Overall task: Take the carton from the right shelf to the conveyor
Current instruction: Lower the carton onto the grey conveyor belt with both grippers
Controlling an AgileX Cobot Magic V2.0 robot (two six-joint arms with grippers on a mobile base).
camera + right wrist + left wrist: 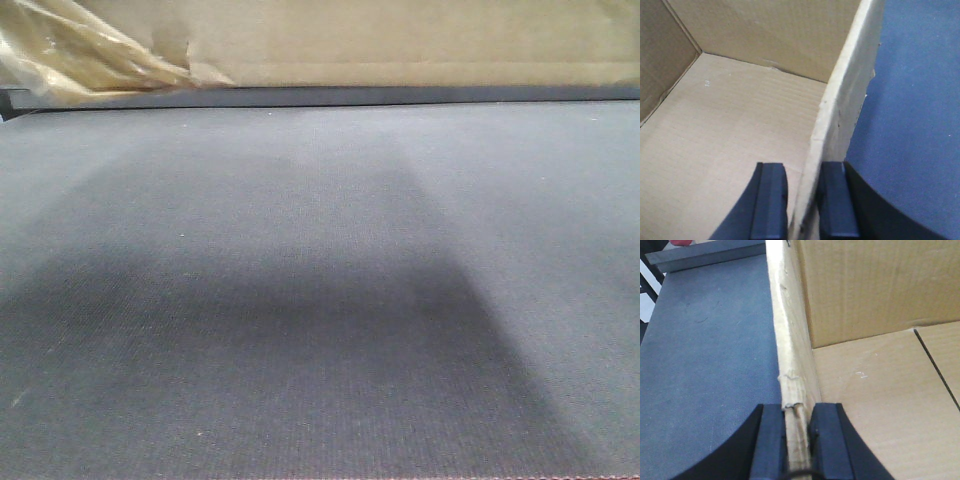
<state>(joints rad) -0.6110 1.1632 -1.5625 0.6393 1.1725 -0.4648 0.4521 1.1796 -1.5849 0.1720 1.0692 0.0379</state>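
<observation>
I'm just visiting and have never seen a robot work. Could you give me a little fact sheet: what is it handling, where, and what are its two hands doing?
object: carton, brown cardboard, open top, nothing seen inside
tape wad: yellowish, at the carton's lower edge
surface: conveyor, dark woven belt, beside both outer walls
left gripper: closed on one side wall's top edge
right gripper: closed on the opposite side wall
resting on belt: cannot tell
</observation>
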